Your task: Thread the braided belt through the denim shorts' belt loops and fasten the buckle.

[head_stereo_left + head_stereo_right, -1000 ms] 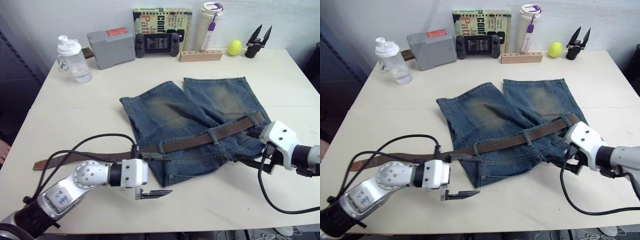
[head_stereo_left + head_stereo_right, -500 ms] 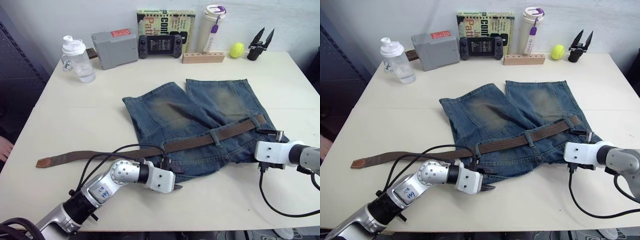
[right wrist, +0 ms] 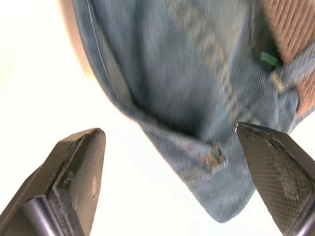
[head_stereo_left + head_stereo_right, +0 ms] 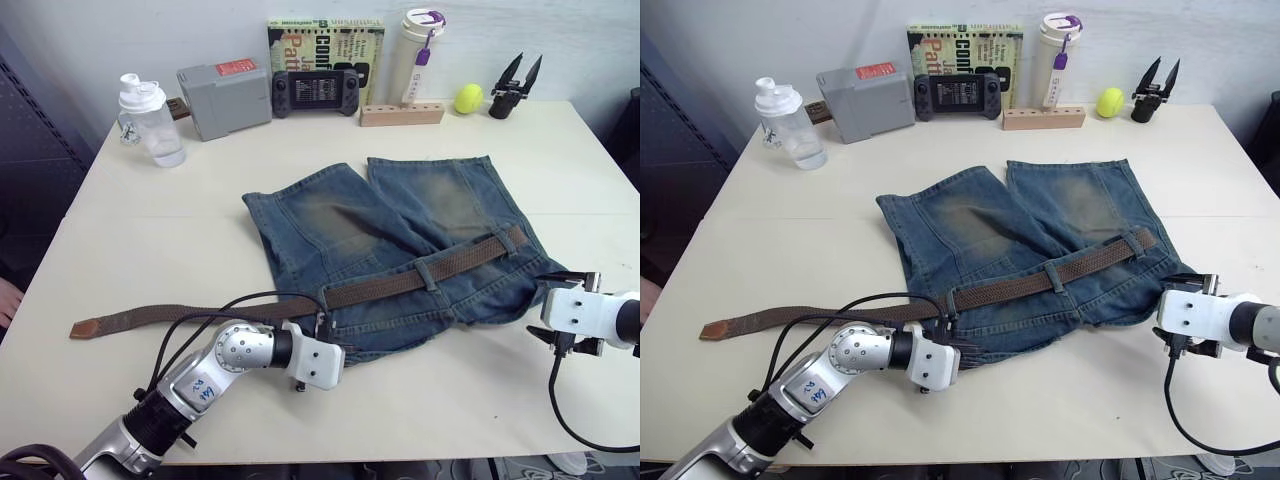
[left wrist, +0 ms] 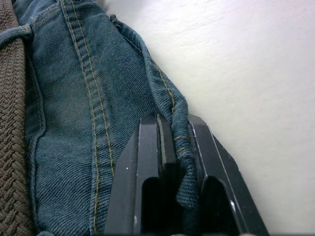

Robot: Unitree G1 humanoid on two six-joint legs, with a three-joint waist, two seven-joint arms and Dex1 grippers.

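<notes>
The denim shorts (image 4: 400, 235) lie flat mid-table, waistband toward me. The braided belt (image 4: 400, 283) runs along the waistband under belt loops (image 4: 428, 272), and its tan tip (image 4: 78, 328) trails off to the left on the table. The buckle is hidden. My left gripper (image 4: 322, 338) sits at the waistband's left corner. In the left wrist view its fingers (image 5: 147, 147) are shut on a fold of the denim edge (image 5: 181, 147), beside the belt (image 5: 12, 123). My right gripper (image 4: 558, 306) is open at the right corner, with the denim corner (image 3: 197, 128) between its fingers (image 3: 78, 162).
Along the table's back edge stand a clear bottle (image 4: 150, 120), a grey box (image 4: 222, 95), a game controller (image 4: 315, 90), a book (image 4: 325, 35), a white tumbler (image 4: 418, 50), a wooden block (image 4: 402, 112), a yellow ball (image 4: 468, 97) and a black clamp (image 4: 512, 90).
My left gripper moved in to the waistband's left corner and closed on the denim edge. The right gripper stayed open near the right corner.
</notes>
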